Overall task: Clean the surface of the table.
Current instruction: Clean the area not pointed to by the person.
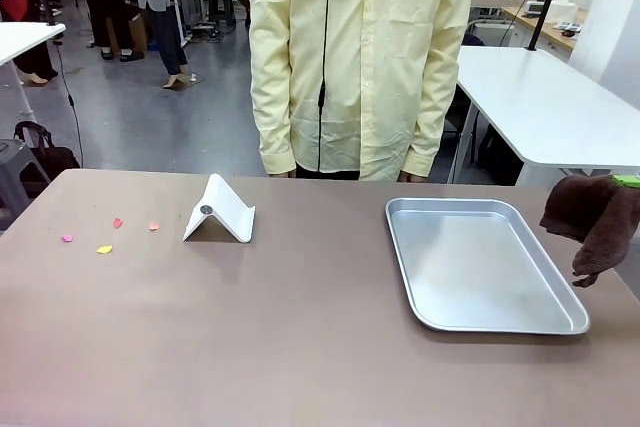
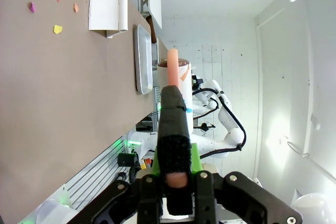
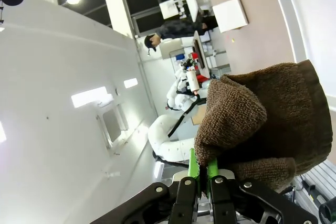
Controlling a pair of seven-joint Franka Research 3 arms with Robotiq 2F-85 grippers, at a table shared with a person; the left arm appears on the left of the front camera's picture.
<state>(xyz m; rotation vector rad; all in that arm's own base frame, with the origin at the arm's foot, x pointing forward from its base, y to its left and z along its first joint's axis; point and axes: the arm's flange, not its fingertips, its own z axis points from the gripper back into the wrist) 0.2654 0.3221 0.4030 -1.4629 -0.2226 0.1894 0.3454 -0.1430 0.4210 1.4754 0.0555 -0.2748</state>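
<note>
Just a green sliver of right gripper point(image 1: 626, 181) above brown cloth point(image 1: 590, 217).

We see a plain matte taupe-brown tabletop point(image 1: 300, 367) under a bare silver tray point(image 1: 480, 267), a white folded stand point(image 1: 222, 209) and small scraps point(image 1: 104, 248) in pink, yellow and orange. The cloth point(image 1: 592, 219) is dark brown terry between the bright green pads point(image 3: 192, 165) of the black right tool point(image 3: 202, 174). The black left tool point(image 2: 175, 161) grips a black stick point(image 2: 174, 124) with a salmon-pink tip, and the person's shirt point(image 1: 360, 67) is plain pale yellow.
</note>
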